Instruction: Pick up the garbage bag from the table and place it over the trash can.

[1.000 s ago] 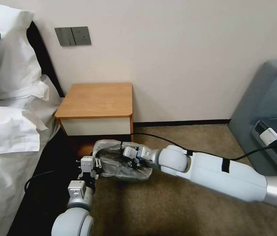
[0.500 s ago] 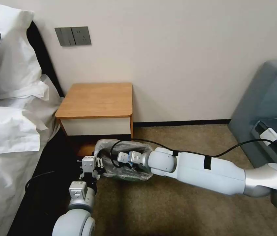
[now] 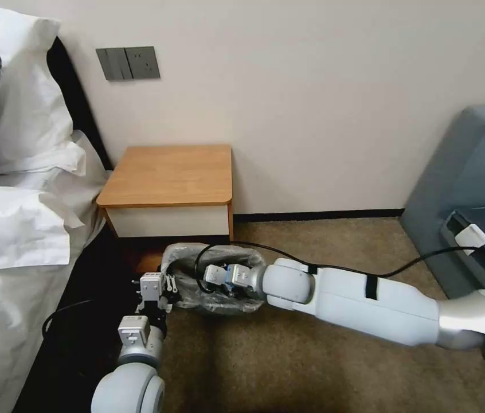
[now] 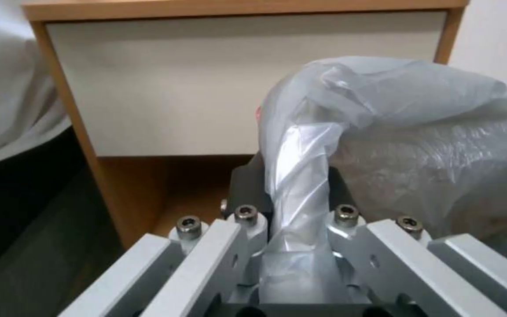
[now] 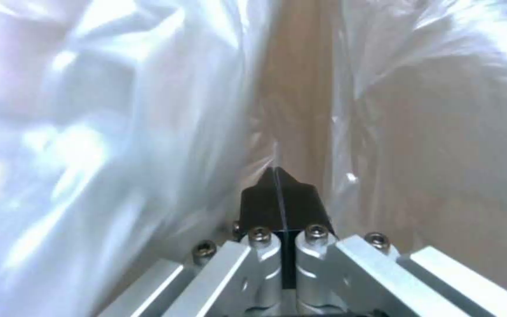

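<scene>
**Operator:** Looking at the floor in front of the table (image 3: 168, 175), I have the garbage bag (image 3: 196, 272) draped over the trash can (image 3: 219, 307), off the tabletop and just before the nightstand's lower shelf. The bin itself is almost wholly covered; I only make out a pale sliver under the film at the near side.

**Observer:** What are the two grippers doing?

**Operator:** The left gripper (image 4: 297, 229) sits at the bin's left edge, clamped on a twisted rope of the bag's film; my left wrist view shows that bunched strand running down between the pads (image 4: 247, 176). The right gripper (image 5: 281, 187) is reached down inside the bag's mouth. Its black tips meet with no gap, and I cannot make out any film pinched between them, so I read it as closed on nothing, with plastic billowing on both sides.

**Observer:** How do you expect the bag to handle?

**Operator:** Light and limp, I judge. It is thin, crinkly and translucent, so it holds no shape of its own and will follow whatever pulls it. It looks slick too; a bunched fold like the one in the left pincer gives a surer hold than a single layer. I'd take it at the hem of the opening, where it must fold over the rolled rim.

**Observer:** Risks?

**Operator:** Pulling too hard could tear it or tip the light bin.
</scene>
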